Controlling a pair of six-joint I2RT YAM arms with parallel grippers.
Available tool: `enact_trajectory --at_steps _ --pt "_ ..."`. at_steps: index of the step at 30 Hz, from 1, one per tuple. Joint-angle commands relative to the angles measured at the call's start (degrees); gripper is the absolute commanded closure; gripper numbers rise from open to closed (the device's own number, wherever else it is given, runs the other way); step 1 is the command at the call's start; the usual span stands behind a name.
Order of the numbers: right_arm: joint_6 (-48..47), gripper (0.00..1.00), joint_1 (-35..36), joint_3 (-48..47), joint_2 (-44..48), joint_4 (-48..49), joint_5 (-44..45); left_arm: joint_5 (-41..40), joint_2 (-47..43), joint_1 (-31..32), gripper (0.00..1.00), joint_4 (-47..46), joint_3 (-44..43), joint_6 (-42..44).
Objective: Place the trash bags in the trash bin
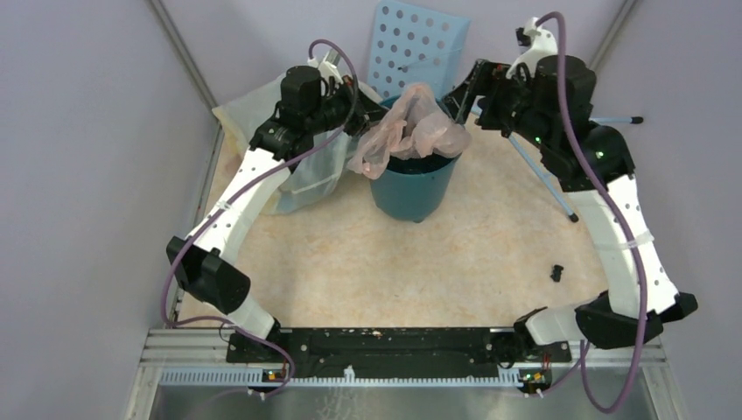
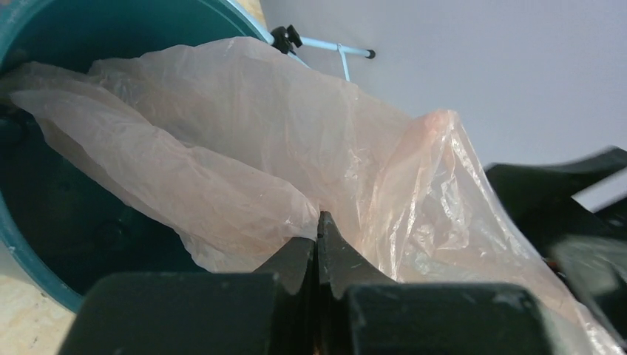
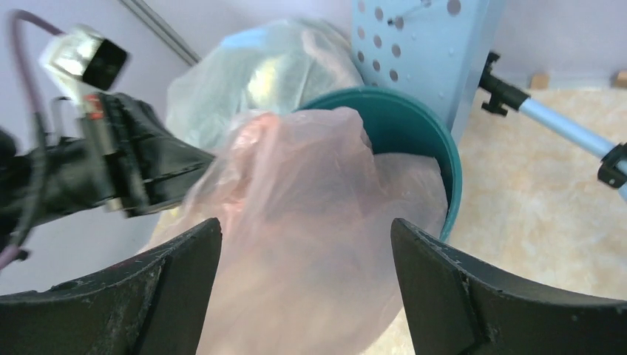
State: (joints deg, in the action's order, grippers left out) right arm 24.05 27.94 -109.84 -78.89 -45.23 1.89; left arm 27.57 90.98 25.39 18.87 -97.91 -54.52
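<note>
The pale-pink trash bag (image 1: 418, 122) is bunched over the mouth of the teal trash bin (image 1: 411, 194), partly inside and partly draped over the left rim. My left gripper (image 1: 360, 122) is shut on the bag's edge at the bin's left side; the left wrist view shows the bag (image 2: 251, 140) pinched at the closed tips (image 2: 318, 235) above the bin (image 2: 18, 251). My right gripper (image 1: 462, 98) is open at the bin's right rim. In the right wrist view its jaws stand wide apart around the bag (image 3: 310, 214), not touching it, with the bin (image 3: 432, 148) behind.
A light-blue panel with round holes (image 1: 418, 44) leans behind the bin. A large yellowish-clear sack (image 1: 306, 175) lies left of the bin under my left arm. A blue rod with black clamps (image 1: 541, 175) lies at the right. A small black piece (image 1: 556, 272) sits near the right arm.
</note>
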Motion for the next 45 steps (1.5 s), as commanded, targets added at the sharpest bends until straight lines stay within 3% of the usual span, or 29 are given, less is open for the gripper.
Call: enact_trajectory --at_steps 1,8,10,18,31,34,39,43,45 --pt "-2.75 0.16 -0.19 -6.40 2.36 -3.92 -0.82 -2.63 1.90 -0.16 1.00 2.92 -5.09 1.01" --pt "5.68 0.17 -0.18 -7.34 5.99 -6.61 -7.37 -3.13 3.83 -0.28 1.00 3.05 -5.27 0.63" --pt "7.51 0.22 -0.15 -5.58 7.08 -6.63 -9.10 -2.99 4.03 -0.33 1.00 2.65 -5.08 0.85" --pt "15.60 0.27 -0.09 6.30 12.09 3.79 -17.13 -2.91 2.54 -0.30 1.00 2.63 -3.15 1.84" --pt "21.90 0.29 2.61 14.57 11.69 13.88 -10.68 -1.42 -1.47 -0.26 1.00 -1.40 3.36 0.02" --pt "23.62 0.42 2.73 16.29 11.31 18.31 -11.48 -1.58 -2.13 -0.25 1.00 -1.79 4.38 -0.41" --pt "24.48 0.96 2.73 16.42 11.22 15.11 -10.28 -2.58 -2.87 -0.61 1.00 -0.96 4.80 0.38" --pt "22.67 1.00 2.64 16.95 13.27 9.91 -5.16 -2.23 -2.97 -2.36 0.88 1.79 2.39 2.15" --pt "21.97 1.00 2.36 17.05 13.96 7.97 -3.59 -3.05 -3.68 -3.26 0.69 3.96 1.06 3.81"
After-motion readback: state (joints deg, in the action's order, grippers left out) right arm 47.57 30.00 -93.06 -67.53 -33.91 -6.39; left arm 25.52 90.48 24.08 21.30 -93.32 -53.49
